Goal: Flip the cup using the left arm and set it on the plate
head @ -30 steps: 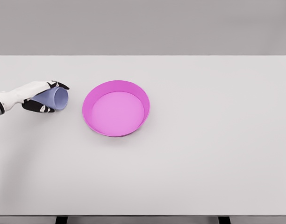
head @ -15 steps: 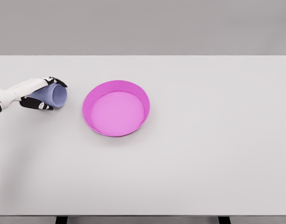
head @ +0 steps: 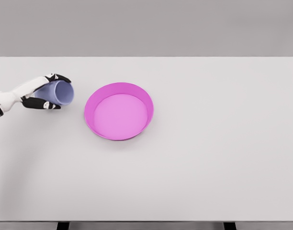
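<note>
The left hand (head: 39, 93), fingers wrapped round the cup (head: 58, 93), has lifted it a bit higher and nearer the plate (head: 118, 110), mouth sideways, so flipping looks only half done.

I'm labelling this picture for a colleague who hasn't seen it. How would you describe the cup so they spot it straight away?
Start at the pink plate near the middle of the white table, then look left. The cup is held on its side in the left hand, mouth facing the plate. It is the only pale blue thing there.
</note>
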Available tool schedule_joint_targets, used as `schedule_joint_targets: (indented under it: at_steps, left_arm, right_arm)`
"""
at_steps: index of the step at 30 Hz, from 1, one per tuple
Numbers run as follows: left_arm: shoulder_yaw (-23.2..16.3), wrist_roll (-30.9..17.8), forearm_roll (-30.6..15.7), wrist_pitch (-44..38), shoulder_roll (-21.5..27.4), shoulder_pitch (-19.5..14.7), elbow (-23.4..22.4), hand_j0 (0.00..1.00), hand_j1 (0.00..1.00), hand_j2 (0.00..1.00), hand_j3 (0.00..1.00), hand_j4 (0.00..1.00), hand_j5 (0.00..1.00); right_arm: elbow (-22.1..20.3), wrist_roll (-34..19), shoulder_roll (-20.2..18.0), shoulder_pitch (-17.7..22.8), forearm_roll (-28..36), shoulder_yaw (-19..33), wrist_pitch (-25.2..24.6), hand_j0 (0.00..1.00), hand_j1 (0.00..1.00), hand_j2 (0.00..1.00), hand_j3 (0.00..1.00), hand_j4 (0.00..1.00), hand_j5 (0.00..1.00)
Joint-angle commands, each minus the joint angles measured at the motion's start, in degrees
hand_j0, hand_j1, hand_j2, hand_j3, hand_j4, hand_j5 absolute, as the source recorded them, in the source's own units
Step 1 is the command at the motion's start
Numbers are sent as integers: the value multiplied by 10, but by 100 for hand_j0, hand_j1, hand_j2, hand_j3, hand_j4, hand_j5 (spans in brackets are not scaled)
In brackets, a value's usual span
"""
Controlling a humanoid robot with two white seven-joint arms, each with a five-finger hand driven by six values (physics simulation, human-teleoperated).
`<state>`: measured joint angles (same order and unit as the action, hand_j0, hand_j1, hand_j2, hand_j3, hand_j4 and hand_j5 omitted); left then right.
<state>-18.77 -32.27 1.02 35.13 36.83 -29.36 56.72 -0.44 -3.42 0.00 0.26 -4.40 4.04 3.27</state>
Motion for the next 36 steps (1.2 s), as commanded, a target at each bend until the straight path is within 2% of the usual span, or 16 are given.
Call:
schedule_joint_targets:
  at_steps: [1, 6, 8, 12, 19, 27, 33, 36]
  left_arm:
    - [-6, 1, -28, -1, -1, 0, 2, 67, 67, 67, 67, 67, 67]
    - [-26, 1, -67, -1, -3, -1, 3, 66, 66, 66, 66, 66, 66]
    - [-31, 1, -83, -1, -3, 1, 26, 66, 66, 66, 66, 66, 66]
    - [-52, 1, -121, -1, -7, 5, 33, 66, 66, 66, 66, 66, 66]
    - [-51, 2, -170, -1, -8, 7, 32, 63, 63, 63, 63, 63, 63]
    - [-53, 2, -209, -1, -17, 9, 41, 63, 63, 63, 63, 63, 63]
    - [-74, 3, -219, -1, -40, 17, 70, 63, 63, 63, 63, 63, 63]
    - [-77, 3, -244, -1, -40, 18, 71, 63, 63, 63, 63, 63, 63]
  right_arm:
    - [0, 0, 0, 0, 0, 0, 0, 100, 100, 100, 100, 100, 100]
    - [0, 0, 0, 0, 0, 0, 0, 100, 100, 100, 100, 100, 100]
    - [0, 0, 0, 0, 0, 0, 0, 100, 100, 100, 100, 100, 100]
    - [0, 0, 0, 0, 0, 0, 0, 100, 100, 100, 100, 100, 100]
    - [0, 0, 0, -1, 0, 0, 0, 100, 100, 100, 100, 100, 100]
    - [0, 0, 0, 0, 0, 0, 1, 100, 100, 100, 100, 100, 100]
    - [0, 0, 0, 0, 0, 0, 0, 100, 100, 100, 100, 100, 100]
    - [0, 0, 0, 0, 0, 0, 0, 100, 100, 100, 100, 100, 100]
